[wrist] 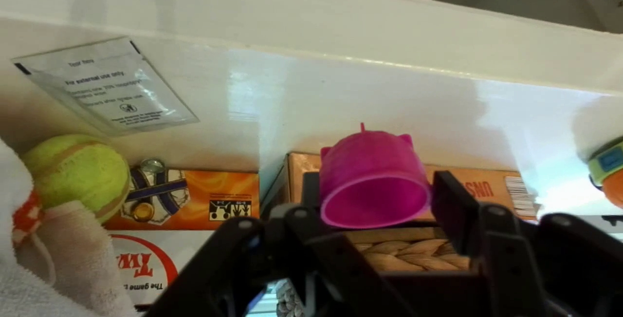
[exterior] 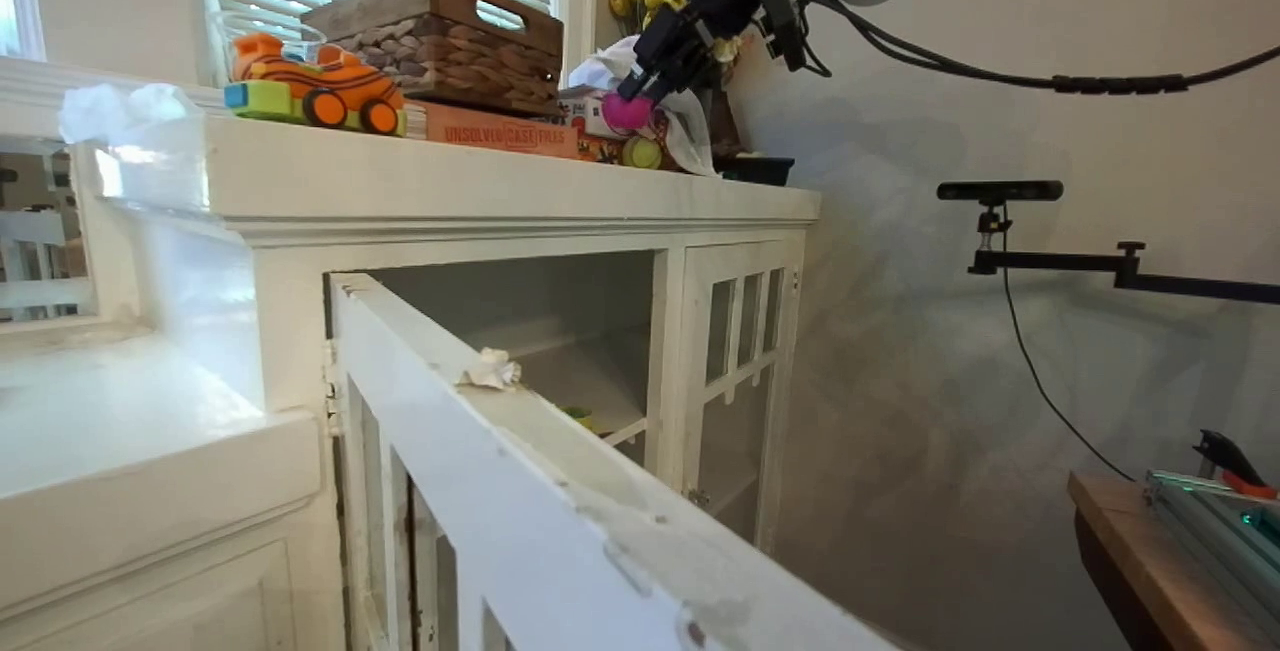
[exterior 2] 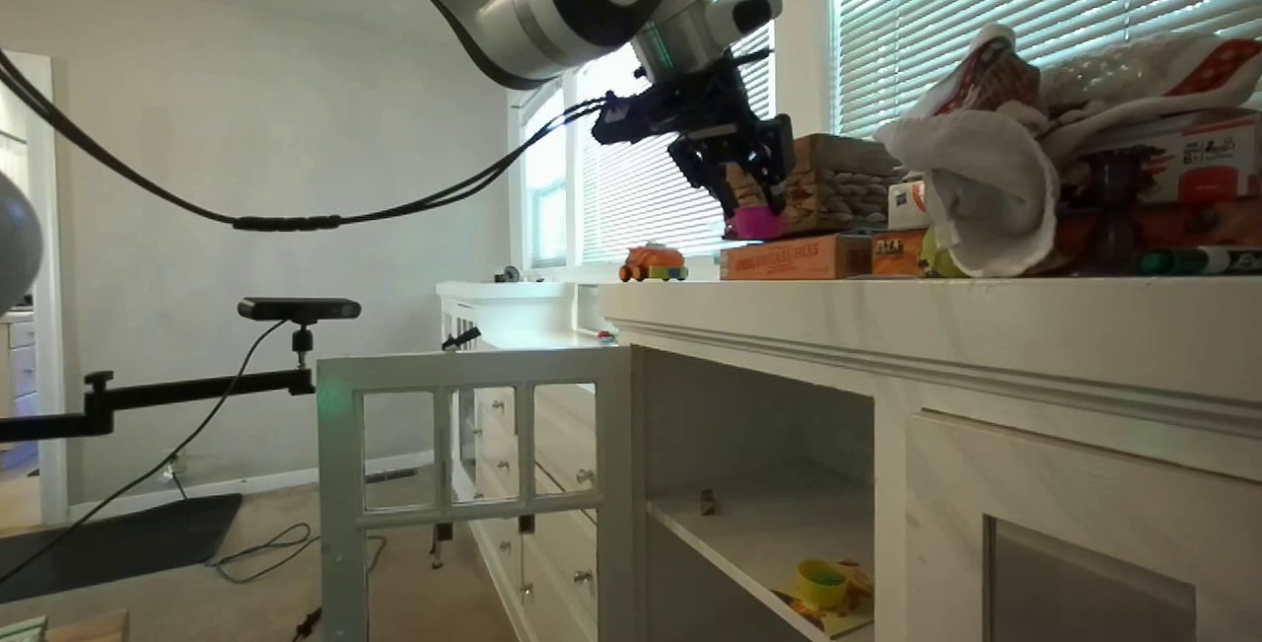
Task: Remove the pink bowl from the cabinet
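In the wrist view, at the left end of the white cabinet's [exterior: 520, 189] top ledge [wrist: 311, 100], a tennis ball [wrist: 78, 173] sits just beside an alcohol-wipe sachet [wrist: 112, 88], which lies nearer the ledge's front edge. Set back from that edge comes an orange game box [wrist: 194, 200], then the gripper [wrist: 377, 190], closed on the pink bowl [wrist: 372, 154], a fingertip against each side. So the bowl lies right between the fingertips, above the ledge and outside the open compartment. It is round, with no long axis to line up; its mouth faces back toward the gripper's body, its eared base away. Reaching on to the right is the Unsolved Case Files box [wrist: 491, 188], the woven basket [wrist: 413, 253] beyond; I cannot tell whether the bowl touches that box. A toy car [wrist: 612, 160] stands at the far right.

The removal looks done. Setting down, I judge, turns on the bare strip between box and front edge: the bowl should go toward that edge, then down.
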Action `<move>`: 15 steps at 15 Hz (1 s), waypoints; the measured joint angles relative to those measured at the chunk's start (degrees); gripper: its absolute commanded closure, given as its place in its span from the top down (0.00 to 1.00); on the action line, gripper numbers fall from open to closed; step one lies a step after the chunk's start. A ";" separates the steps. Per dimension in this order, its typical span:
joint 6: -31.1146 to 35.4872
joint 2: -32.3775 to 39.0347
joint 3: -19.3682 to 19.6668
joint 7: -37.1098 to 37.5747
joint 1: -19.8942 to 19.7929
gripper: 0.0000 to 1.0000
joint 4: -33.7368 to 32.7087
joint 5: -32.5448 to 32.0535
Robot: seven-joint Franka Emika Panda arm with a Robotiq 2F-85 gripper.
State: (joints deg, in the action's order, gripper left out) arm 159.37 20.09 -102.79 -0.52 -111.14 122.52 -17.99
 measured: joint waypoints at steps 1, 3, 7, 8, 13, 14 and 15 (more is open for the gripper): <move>0.00 -1.14 2.47 0.52 2.32 0.34 -0.95 1.23; 0.00 -3.25 7.98 1.15 7.36 0.34 -2.60 3.89; 0.00 -6.50 19.34 1.23 17.54 0.34 -4.52 8.78; 0.00 -7.26 22.29 1.23 20.13 0.34 -4.88 9.84; -0.03 -10.44 40.51 2.39 36.14 0.89 -7.03 11.85; -0.05 -10.40 42.21 4.64 37.64 0.96 -7.22 9.75; -0.05 -10.36 43.87 6.82 39.04 0.99 -7.32 7.62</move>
State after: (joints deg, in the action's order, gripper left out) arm 159.32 9.73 -58.92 6.30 -72.11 115.20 -10.36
